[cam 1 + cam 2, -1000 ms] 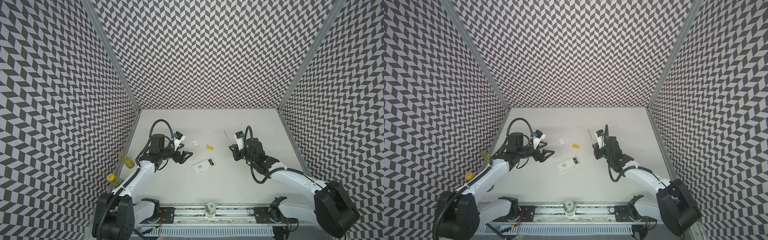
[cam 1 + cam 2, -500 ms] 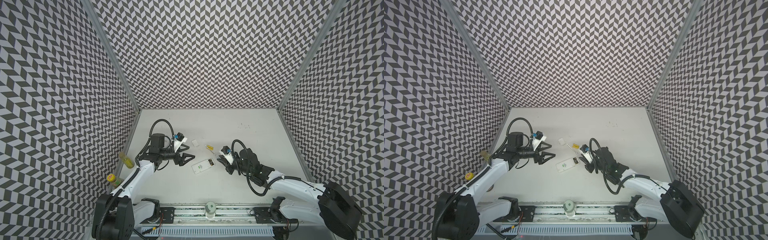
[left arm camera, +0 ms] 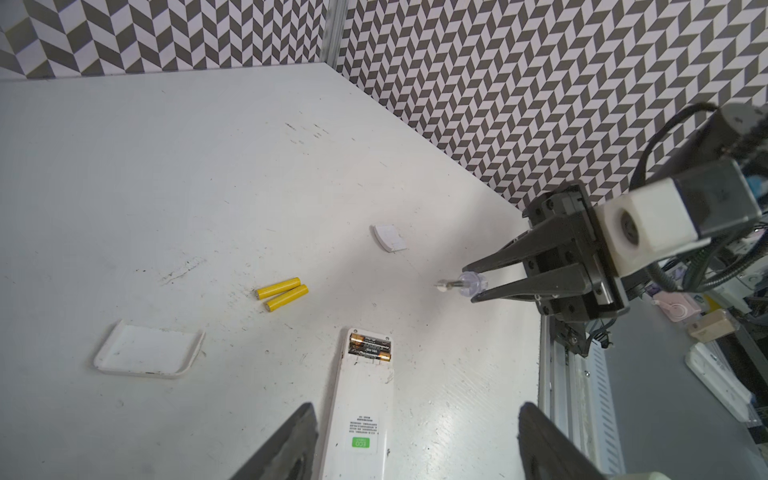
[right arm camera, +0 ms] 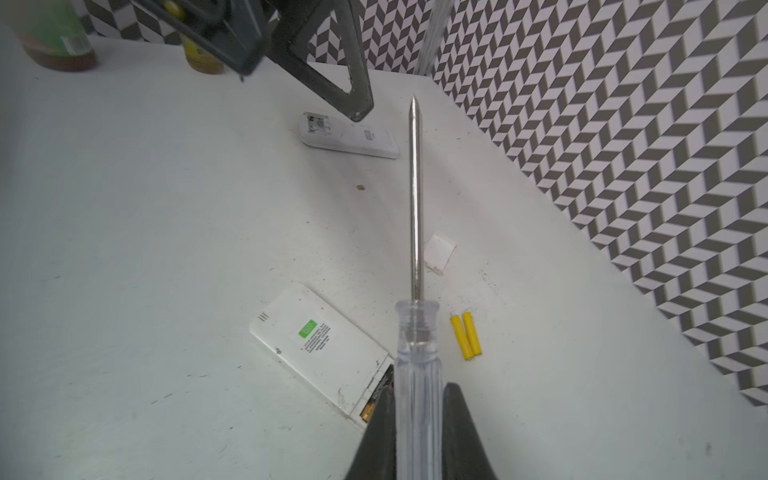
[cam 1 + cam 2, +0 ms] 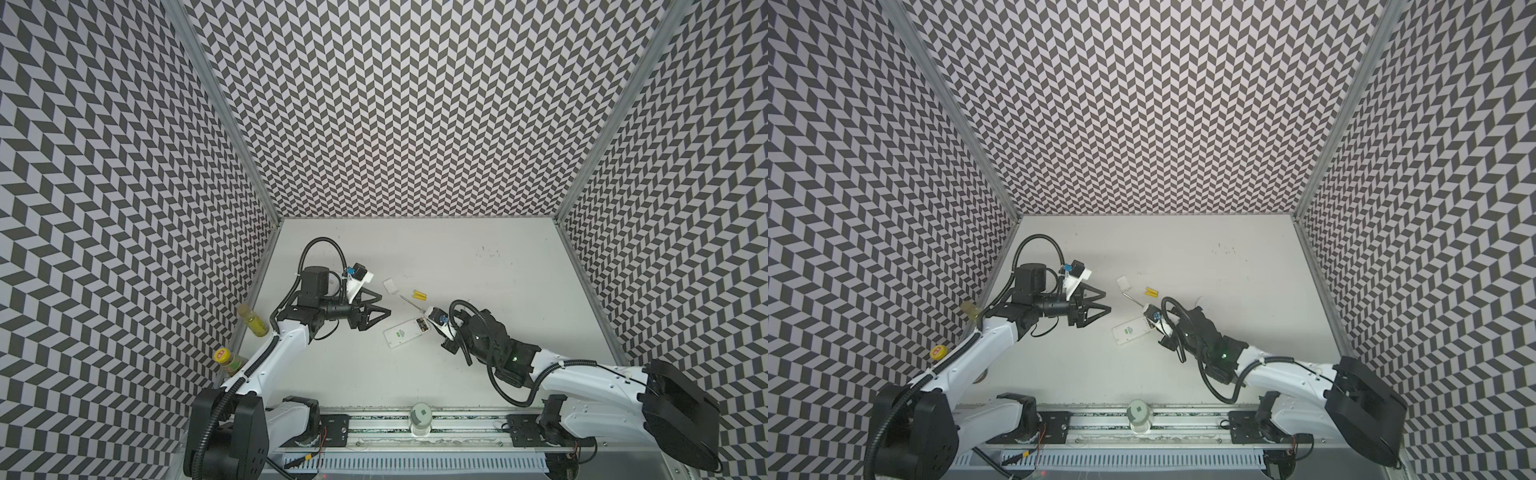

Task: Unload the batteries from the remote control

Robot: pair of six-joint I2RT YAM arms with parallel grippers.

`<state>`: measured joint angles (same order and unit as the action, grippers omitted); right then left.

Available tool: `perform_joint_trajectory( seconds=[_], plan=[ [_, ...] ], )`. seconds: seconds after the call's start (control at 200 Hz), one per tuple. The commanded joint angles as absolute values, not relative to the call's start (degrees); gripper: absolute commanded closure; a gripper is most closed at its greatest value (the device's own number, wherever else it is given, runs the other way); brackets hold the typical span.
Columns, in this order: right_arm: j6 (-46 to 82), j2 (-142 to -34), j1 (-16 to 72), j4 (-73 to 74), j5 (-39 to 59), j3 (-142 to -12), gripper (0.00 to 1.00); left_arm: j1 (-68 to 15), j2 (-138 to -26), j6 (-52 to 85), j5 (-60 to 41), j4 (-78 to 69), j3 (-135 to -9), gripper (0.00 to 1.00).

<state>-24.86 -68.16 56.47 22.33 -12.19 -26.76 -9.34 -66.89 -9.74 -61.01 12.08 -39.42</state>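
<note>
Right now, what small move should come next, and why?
Probably lower the open left gripper onto the remote and close, to steady it. Two black batteries sit uncovered in its end, the remote lies lined up between the left fingers in the wrist view, and the right gripper, shut on the screwdriver, hovers by that end.

Table: remote, 2 yellow batteries

black batteries: mostly hidden behind screwdriver handle
bottles: blurred, cut off by frame edge
far remote: corner hidden, label unreadable
</note>
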Motion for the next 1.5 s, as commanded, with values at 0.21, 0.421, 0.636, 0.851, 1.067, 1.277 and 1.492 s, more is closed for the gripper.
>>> perform_joint_trajectory(
  seconds=[0.21, 0.421, 0.636, 0.851, 1.067, 1.277, 1.492],
  plan=[
    [-48.3, -74.59, 65.49, 48.49, -44.25, -22.31, 1.0, -9.27, -67.24, 7.01, -64.42, 5.36, -41.22, 0.3],
    [-67.26, -83.58, 69.7, 72.27, -53.02, -19.91, 1.0, -9.27, -67.57, 13.24, -68.2, 2.38, -41.34, 0.31],
    [-94.38, -101.23, 72.59, 107.98, -57.63, -20.73, 1.0, -10.06, -68.02, 19.59, -65.99, -1.52, -39.25, 0.3],
    [-95.92, -106.12, 74.02, 108.04, -57.28, -23.87, 1.0, -11.78, -68.51, 21.34, -65.13, -2.55, -38.29, 0.33],
    [-97.97, -106.0, 74.11, 108.03, -57.04, -25.39, 1.0, -11.78, -68.9, 19.86, -57.24, -1.36, -36.79, 0.34],
    [-98.52, -105.7, 74.31, 108.12, -56.59, -26.01, 1.0, -12.47, -69.34, 20.38, -56.35, -2.26, -35.83, 0.39],
    [-98.85, -104.35, 75.06, 108.02, -55.85, -26.45, 1.0, -13.5, -69.78, 22.32, -57.28, -4.78, -33.91, 0.46]
  ],
)
